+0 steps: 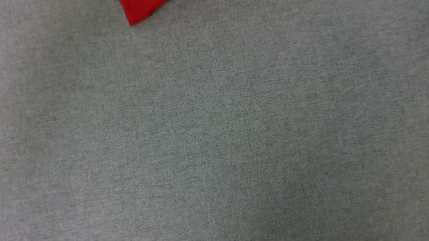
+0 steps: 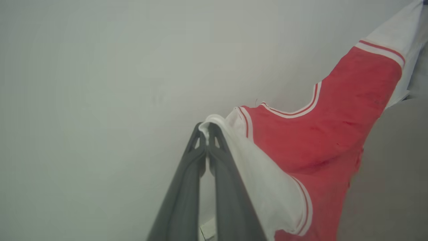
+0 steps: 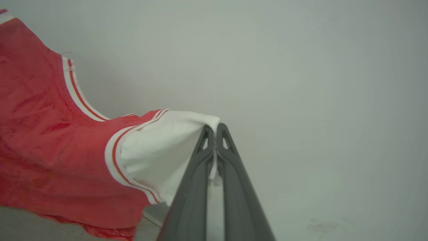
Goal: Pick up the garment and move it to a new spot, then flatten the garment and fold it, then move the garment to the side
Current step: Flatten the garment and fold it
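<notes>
Thin red garment (image 2: 327, 140) with striped trim: left fingers (image 2: 197, 152) clamp one white sleeve, right fingers (image 3: 204, 152) the other. Head view adds its red corner at 12 o'clock against grey woven surface (image 1: 217, 137).

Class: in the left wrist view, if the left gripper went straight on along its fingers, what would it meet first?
The left gripper, shut on a white sleeve of the garment, has nothing else ahead until a plain pale surface. How far off that lies is unclear.

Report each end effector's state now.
Left end effector: shut on a white sleeve of the red jersey.
Right end effector: shut on the other white sleeve.
</notes>
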You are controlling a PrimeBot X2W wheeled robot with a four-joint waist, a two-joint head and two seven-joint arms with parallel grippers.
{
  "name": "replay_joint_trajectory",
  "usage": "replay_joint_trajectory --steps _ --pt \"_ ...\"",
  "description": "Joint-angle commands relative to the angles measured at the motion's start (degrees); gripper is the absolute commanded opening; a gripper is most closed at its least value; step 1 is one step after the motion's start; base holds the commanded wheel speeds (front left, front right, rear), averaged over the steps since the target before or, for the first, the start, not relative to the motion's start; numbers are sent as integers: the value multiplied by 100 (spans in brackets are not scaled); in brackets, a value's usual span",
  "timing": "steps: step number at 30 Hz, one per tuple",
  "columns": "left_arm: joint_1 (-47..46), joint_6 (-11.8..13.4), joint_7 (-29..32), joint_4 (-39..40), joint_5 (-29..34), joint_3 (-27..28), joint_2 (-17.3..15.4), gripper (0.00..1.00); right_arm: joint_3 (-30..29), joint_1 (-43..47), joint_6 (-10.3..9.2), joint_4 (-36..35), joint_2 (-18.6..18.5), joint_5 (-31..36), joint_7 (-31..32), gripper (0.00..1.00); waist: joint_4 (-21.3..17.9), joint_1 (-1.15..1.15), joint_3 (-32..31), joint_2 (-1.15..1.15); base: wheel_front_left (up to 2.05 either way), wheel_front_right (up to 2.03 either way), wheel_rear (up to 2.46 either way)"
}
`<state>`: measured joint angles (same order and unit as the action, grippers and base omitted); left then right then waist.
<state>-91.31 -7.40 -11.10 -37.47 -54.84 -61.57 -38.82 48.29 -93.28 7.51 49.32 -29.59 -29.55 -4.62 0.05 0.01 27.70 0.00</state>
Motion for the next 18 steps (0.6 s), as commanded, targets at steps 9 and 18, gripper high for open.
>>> replay_joint_trajectory --steps 9,18 --pt "1907 109 -385 273 -295 -118 9 0 693 1608 -5 -205 -261 -899 -405 0 21 -1 -593 0 0 0 0" --pt "4288 662 -416 1495 -179 235 -226 0 1395 3306 -5 -849 -891 -1531 -643 0 19 -1 -1406 0 0 0 0"
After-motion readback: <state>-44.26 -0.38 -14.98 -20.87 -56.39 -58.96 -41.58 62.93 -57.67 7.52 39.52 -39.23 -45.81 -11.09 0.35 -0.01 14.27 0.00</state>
